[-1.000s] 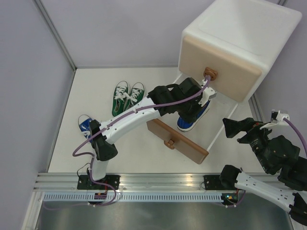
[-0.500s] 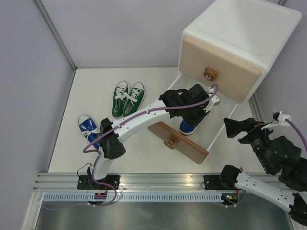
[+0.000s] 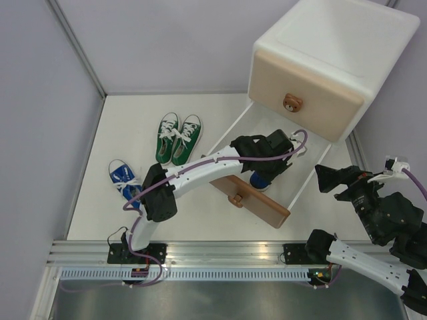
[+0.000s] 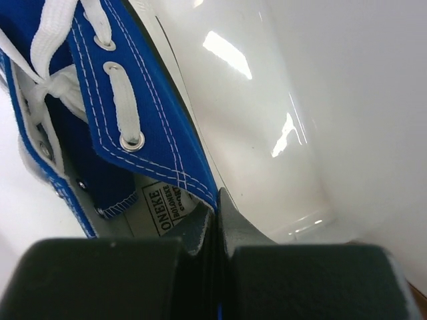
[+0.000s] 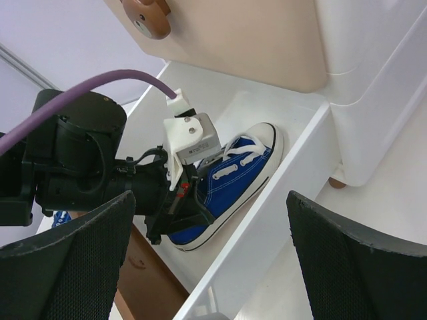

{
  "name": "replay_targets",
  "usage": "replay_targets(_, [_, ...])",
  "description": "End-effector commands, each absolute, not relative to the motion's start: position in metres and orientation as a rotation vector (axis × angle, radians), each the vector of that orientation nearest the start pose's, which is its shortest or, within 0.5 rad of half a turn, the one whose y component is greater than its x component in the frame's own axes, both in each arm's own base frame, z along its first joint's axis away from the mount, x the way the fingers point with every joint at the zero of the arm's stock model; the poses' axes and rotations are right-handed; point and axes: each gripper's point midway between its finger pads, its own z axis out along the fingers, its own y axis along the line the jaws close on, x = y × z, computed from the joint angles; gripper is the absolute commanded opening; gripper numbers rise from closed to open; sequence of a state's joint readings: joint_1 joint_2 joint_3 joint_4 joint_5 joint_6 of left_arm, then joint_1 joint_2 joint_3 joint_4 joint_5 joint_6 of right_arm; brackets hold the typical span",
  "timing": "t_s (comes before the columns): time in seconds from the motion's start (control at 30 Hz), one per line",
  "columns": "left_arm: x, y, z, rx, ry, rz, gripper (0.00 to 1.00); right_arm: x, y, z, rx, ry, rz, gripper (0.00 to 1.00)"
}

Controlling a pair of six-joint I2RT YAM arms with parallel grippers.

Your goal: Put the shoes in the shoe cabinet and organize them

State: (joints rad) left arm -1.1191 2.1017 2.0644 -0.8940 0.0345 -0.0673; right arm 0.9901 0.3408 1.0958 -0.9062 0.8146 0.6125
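Observation:
My left gripper is shut on the collar of a blue sneaker inside the cabinet's open lower drawer. In the left wrist view the jaws pinch the blue canvas edge beside the drawer's white wall. The right wrist view shows this sneaker low in the drawer, toe toward the cabinet. The other blue sneaker and the green pair lie on the floor at left. My right gripper is open and empty, right of the drawer.
The white shoe cabinet stands at the back right, its beige upper drawer shut with a bear knob. The lower drawer's brown front juts toward the arms. Grey walls close the left and back.
My left gripper has carried the blue sneaker down and toward the drawer's front, lower into the open drawer. The right arm has shifted slightly to the right.

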Motion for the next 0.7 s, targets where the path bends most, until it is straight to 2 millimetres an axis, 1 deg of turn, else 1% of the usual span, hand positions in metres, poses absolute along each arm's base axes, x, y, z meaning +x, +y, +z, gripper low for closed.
replay_targets(0.0, [0.227, -0.489, 0.193, 1.285, 2.052, -0.556, 0.02, 0.156, 0.027, 0.347, 0.293, 1.659, 0.477, 0.98])
replay_targets(0.07, [0.226, -0.491, 0.192, 1.286, 2.041, -0.561, 0.02, 0.156, 0.027, 0.347, 0.293, 1.657, 0.476, 0.98])
replay_targets(0.1, [0.225, -0.489, 0.187, 1.291, 2.044, -0.557, 0.02, 0.156, 0.027, 0.346, 0.29, 1.661, 0.471, 0.98])
replay_targets(0.13, [0.226, -0.492, 0.191, 1.282, 2.025, -0.567, 0.02, 0.156, 0.026, 0.346, 0.29, 1.661, 0.471, 0.98])
replay_targets(0.17, [0.225, -0.491, 0.187, 1.29, 2.025, -0.566, 0.02, 0.156, 0.025, 0.345, 0.292, 1.661, 0.467, 0.98])
replay_targets(0.33, [0.222, -0.492, 0.191, 1.29, 1.998, -0.589, 0.02, 0.154, 0.017, 0.346, 0.312, 1.649, 0.457, 0.98])
replay_targets(0.37, [0.221, -0.491, 0.186, 1.299, 2.006, -0.595, 0.02, 0.153, 0.015, 0.347, 0.318, 1.642, 0.462, 0.98])
replay_targets(0.53, [0.22, -0.485, 0.182, 1.299, 2.013, -0.583, 0.02, 0.152, 0.012, 0.348, 0.322, 1.639, 0.459, 0.98])
replay_targets(0.57, [0.219, -0.485, 0.184, 1.297, 2.009, -0.585, 0.02, 0.151, 0.012, 0.347, 0.322, 1.641, 0.458, 0.98])
replay_targets(0.6, [0.22, -0.484, 0.183, 1.296, 2.01, -0.581, 0.04, 0.151, 0.011, 0.346, 0.322, 1.643, 0.455, 0.98])
replay_targets(0.67, [0.219, -0.483, 0.182, 1.297, 2.015, -0.572, 0.12, 0.151, 0.011, 0.346, 0.323, 1.642, 0.453, 0.98])
